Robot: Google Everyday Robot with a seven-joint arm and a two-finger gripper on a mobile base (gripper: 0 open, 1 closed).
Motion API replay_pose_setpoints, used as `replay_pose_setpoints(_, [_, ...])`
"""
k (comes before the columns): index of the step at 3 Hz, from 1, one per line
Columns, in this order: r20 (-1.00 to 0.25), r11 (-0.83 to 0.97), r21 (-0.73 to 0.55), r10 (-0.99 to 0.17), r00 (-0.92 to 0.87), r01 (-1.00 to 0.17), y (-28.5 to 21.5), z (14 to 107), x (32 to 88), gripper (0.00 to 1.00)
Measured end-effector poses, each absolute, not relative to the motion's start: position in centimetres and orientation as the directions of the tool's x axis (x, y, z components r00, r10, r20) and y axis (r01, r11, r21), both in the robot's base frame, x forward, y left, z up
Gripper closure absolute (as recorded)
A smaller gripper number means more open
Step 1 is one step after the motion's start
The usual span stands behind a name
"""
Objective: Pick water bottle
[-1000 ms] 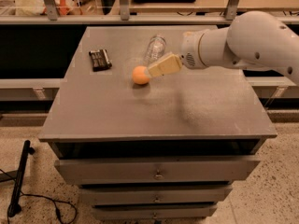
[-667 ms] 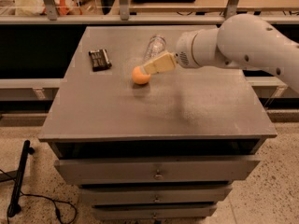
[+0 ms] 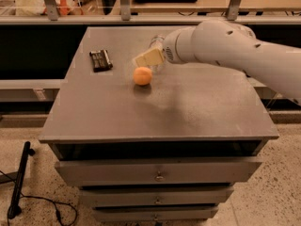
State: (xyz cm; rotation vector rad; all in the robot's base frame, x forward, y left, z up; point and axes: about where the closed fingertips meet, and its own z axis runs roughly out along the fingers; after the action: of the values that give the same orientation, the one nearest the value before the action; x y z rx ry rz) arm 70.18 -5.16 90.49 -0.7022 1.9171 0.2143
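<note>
The water bottle (image 3: 157, 42) is clear plastic and lies on the grey table (image 3: 188, 107) at the back middle, mostly hidden behind my gripper. My gripper (image 3: 147, 58), with pale beige tips, reaches in from the right on the big white arm (image 3: 221, 46) and sits right over the bottle. An orange ball (image 3: 142, 76) rests on the table just in front of the gripper, a little below and left of its tips.
A small black flat object (image 3: 100, 60) lies at the table's back left. Drawers (image 3: 160, 175) are below the tabletop. A railing and shelf (image 3: 141, 19) run behind the table. A black stand and cable (image 3: 19, 182) lie on the floor at left.
The arm has moved left and toward the back, bringing the gripper from beside the ball to over the bottle. The ball and black object have not moved.
</note>
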Motion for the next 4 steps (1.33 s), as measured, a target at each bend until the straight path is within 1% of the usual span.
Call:
replay_pose_setpoints(1, [-0.893, 0.857, -0.112, -0.308, -0.327, -0.503, -5.2, 89.8, 72.2, 0.00])
replay_pose_setpoints(2, [-0.900, 0.880, -0.074, -0.262, -0.348, -0.470, -4.9, 89.3, 73.5, 0.00])
replay_pose_setpoints(4, [-0.864, 0.905, -0.074, -0.268, -0.427, -0.419, -5.5, 87.4, 74.0, 0.00])
